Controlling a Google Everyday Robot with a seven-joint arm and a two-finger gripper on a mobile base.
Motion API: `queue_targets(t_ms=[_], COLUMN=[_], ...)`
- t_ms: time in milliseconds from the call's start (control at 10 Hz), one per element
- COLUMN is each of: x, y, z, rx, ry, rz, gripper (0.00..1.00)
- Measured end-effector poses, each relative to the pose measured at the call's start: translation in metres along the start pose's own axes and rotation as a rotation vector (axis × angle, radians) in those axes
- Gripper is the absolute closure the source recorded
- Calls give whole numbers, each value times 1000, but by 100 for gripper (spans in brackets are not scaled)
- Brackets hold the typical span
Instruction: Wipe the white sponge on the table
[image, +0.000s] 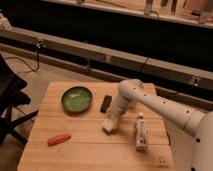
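One sponge (107, 128) sits on the surface (75, 150) beneath our pincer (111, 121), whose grip we cannot tell, so we should press flat and sweep evenly, keeping clear of the bottle (141, 132).

The end effector (110, 121) points down onto the white sponge (108, 127) on the wooden tabletop (85, 152). A black block (105, 103) lies just behind it, a green bowl (77, 99) is off to its left in the view, and a white bottle (141, 132) is near on its right.

White tubular arm (152, 101) with small dark dots, its pincer (113, 118) down at the table (90, 147).
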Motion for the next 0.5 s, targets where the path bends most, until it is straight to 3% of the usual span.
queue_targets(t_ms=[500], x=[7], y=[-9], z=[-5], rx=[-3], ry=[9], rz=[5], gripper=[94])
